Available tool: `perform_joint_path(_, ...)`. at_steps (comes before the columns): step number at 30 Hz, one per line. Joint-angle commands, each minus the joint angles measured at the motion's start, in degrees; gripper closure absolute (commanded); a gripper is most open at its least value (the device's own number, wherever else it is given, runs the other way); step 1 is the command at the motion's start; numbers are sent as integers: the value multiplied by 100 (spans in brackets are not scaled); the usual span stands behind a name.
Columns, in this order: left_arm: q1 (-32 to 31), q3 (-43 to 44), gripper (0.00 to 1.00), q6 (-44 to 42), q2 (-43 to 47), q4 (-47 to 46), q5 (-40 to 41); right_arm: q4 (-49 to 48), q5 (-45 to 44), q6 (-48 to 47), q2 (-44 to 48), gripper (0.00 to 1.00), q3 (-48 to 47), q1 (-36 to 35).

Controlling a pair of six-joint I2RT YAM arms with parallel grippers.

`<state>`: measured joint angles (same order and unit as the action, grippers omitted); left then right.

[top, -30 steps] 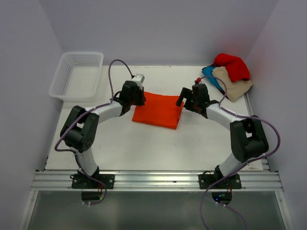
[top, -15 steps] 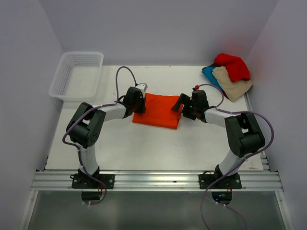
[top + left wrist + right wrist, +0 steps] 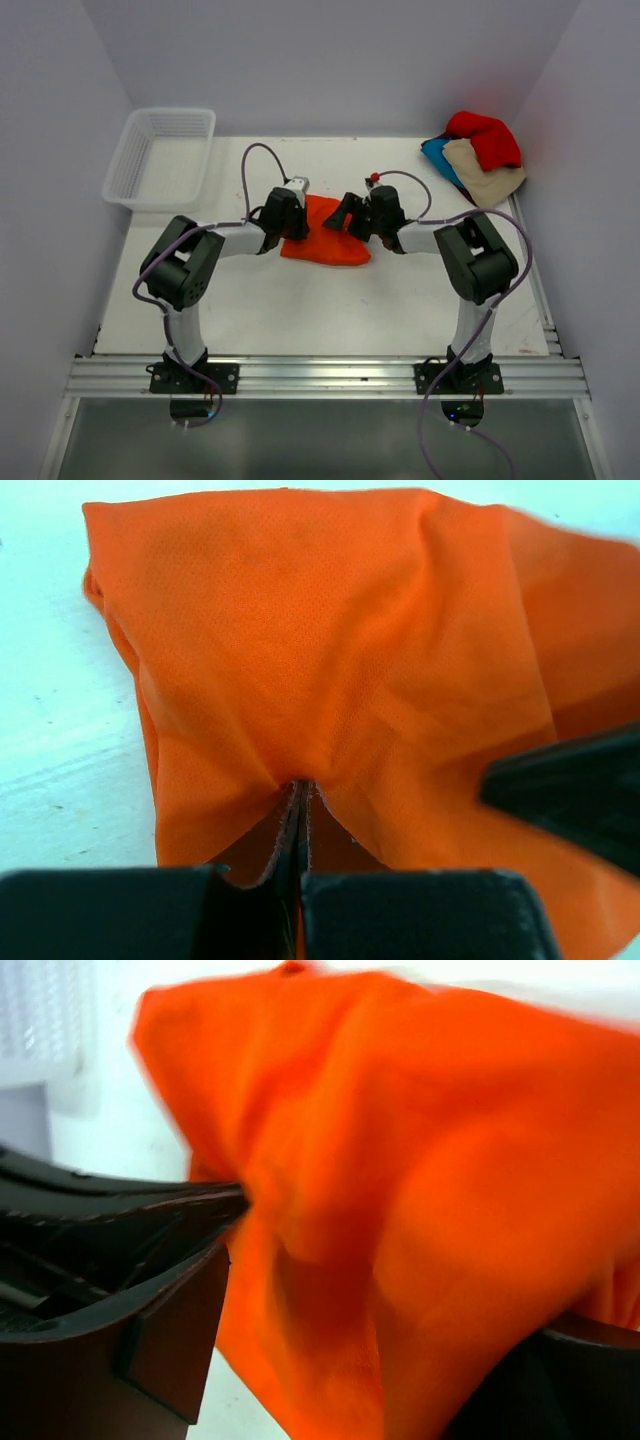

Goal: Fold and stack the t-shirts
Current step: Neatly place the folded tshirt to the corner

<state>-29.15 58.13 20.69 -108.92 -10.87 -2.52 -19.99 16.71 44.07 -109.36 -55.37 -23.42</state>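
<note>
The bright orange t-shirt (image 3: 325, 242) lies partly folded and bunched at the table's middle. My left gripper (image 3: 299, 224) is shut on its left edge; the left wrist view shows the jaws (image 3: 298, 792) pinching a pleat of orange cloth (image 3: 330, 640). My right gripper (image 3: 349, 216) is at the shirt's right part, over the cloth. In the right wrist view (image 3: 390, 1270) orange cloth (image 3: 450, 1140) is bunched between its fingers and hides the grip. The red (image 3: 485, 135), beige (image 3: 487, 172) and teal-blue (image 3: 434, 150) t-shirts lie piled at the back right.
A white mesh basket (image 3: 160, 155) stands at the back left, partly off the table's edge; it also shows blurred in the right wrist view (image 3: 40, 1020). Purple-grey walls close in the table on three sides. The arm bases sit on the near rail.
My right gripper has moved left with the shirt's right edge, so the orange shirt is narrower and bunched. My left gripper has moved lower at the shirt's left edge.
</note>
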Motion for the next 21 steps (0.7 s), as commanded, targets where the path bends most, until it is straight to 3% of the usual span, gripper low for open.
perform_joint_path(1,-197,-319,100,304,-278,129,-257,419,455,250,-700,23,176,-462)
perform_joint_path(3,-223,-372,100,339,-252,51,-301,268,561,364,-823,37,202,-497)
perform_joint_path(4,-223,-442,100,357,-217,24,-310,189,648,391,-824,68,220,-488)
perform_joint_path(5,-223,-469,100,357,-191,15,-301,171,675,391,-798,89,246,-488)
perform_joint_path(6,-223,-469,100,357,-173,24,-301,171,676,400,-710,100,255,-479)
perform_joint_path(12,-223,-443,100,348,152,199,-231,163,859,303,-95,100,369,-375)
perform_joint_path(16,-223,-303,100,287,774,638,67,-810,1273,716,843,100,790,82)
perform_joint_path(18,-214,-223,74,269,1091,892,226,-884,1335,883,1187,100,897,441)
perform_joint_path(19,-206,-206,47,278,1441,981,444,-919,1300,918,1485,100,897,557)
perform_joint_path(21,-188,-205,30,304,1829,1070,787,-963,1143,980,1785,100,879,899)
